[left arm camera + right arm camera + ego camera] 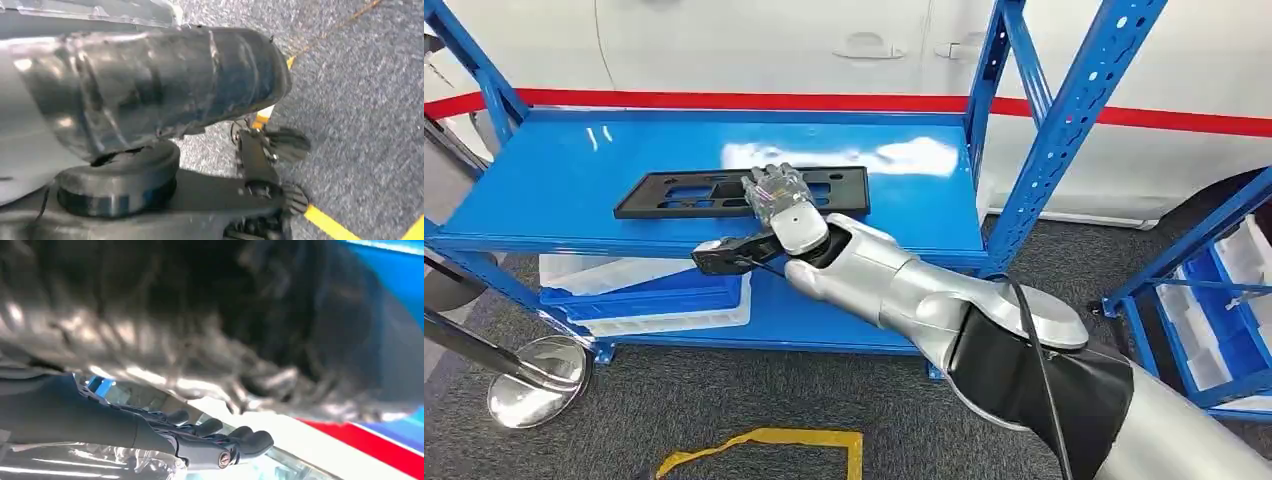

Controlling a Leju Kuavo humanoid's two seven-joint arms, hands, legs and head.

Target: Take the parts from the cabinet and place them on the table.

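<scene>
While no brand, label or writing can be read anywhere, the black part lies flat on the blue shelf of the cabinet, a thin matte plastic plate with rectangular cut-outs through it, its long axis running from nine o'clock to three o'clock, the three o'clock end a touch further back. Over its middle comes the right hand, silver arm reaching in from five o'clock, fingers laid on top of the part and the dark wrist camera bracket stuck out toward nine o'clock below the shelf's front edge; whether the hand really grips the part I cannot tell. Up close in the right wrist view, dark fingers lie side by side. Down at seven o'clock, stacked blue and white bins sit on the lower shelf.
</scene>
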